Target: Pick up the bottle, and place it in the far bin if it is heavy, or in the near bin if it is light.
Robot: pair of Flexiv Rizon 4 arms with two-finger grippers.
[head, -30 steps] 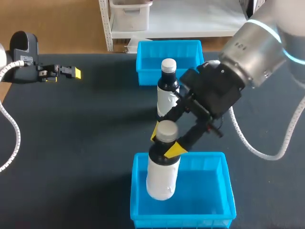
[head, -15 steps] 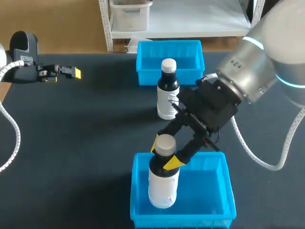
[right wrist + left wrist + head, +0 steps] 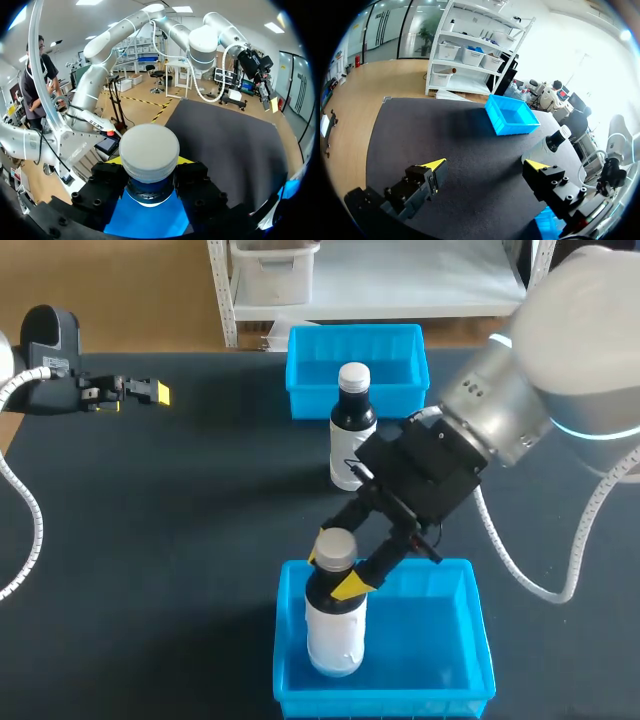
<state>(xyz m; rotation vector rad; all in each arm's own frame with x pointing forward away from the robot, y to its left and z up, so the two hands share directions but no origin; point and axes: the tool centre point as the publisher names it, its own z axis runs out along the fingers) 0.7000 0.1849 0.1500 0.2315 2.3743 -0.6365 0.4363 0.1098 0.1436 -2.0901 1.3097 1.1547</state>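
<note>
Right gripper [image 3: 335, 570] is clamped on the neck of the white bottle [image 3: 333, 632], held upright inside the near bin [image 3: 430, 640] at 6 o'clock. Left gripper [image 3: 150, 392], fingers apart, sits at 10 o'clock of the table [image 3: 150, 540]

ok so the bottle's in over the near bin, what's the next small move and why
Probably ease the right gripper straight down a touch before releasing. Its fingers clamp the bottle at the neck, upright, its lower half inside the near bin. Whether the base touches the bin floor isn't visible, so letting go now might tip it.
</note>
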